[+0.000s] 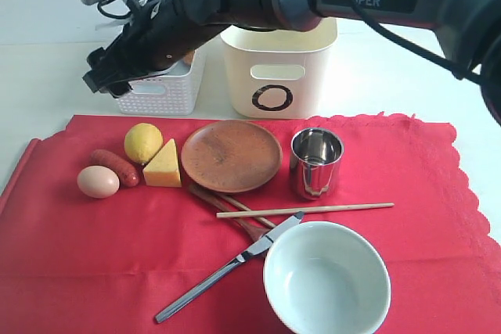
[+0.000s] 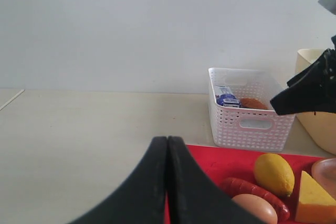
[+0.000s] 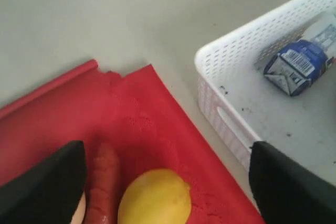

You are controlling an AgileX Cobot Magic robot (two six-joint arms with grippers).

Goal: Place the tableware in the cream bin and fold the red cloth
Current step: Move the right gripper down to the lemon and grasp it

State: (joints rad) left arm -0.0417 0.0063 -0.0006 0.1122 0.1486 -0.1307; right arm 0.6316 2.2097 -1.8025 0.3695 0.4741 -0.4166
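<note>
The red cloth (image 1: pixel 78 256) lies spread flat. On it sit the brown plate (image 1: pixel 232 156), the steel cup (image 1: pixel 316 162), the pale bowl (image 1: pixel 326 278), the knife (image 1: pixel 227 269), a chopstick (image 1: pixel 305 210) and the brown spoon handle (image 1: pixel 223 202). The cream bin (image 1: pixel 279 68) stands behind the cloth. My right gripper (image 1: pixel 106 82) has reached across to the far left and hangs open above the lemon (image 3: pixel 155 198), holding nothing. The left gripper (image 2: pixel 168 139) is shut and empty, off the cloth's left edge and out of the exterior view.
A white lattice basket (image 1: pixel 160 87) holding a packet (image 3: pixel 296 66) stands left of the bin, right behind the right gripper. Sausage (image 1: pixel 116 167), egg (image 1: pixel 98 181) and cheese wedge (image 1: pixel 163 165) lie beside the lemon on the cloth's left part.
</note>
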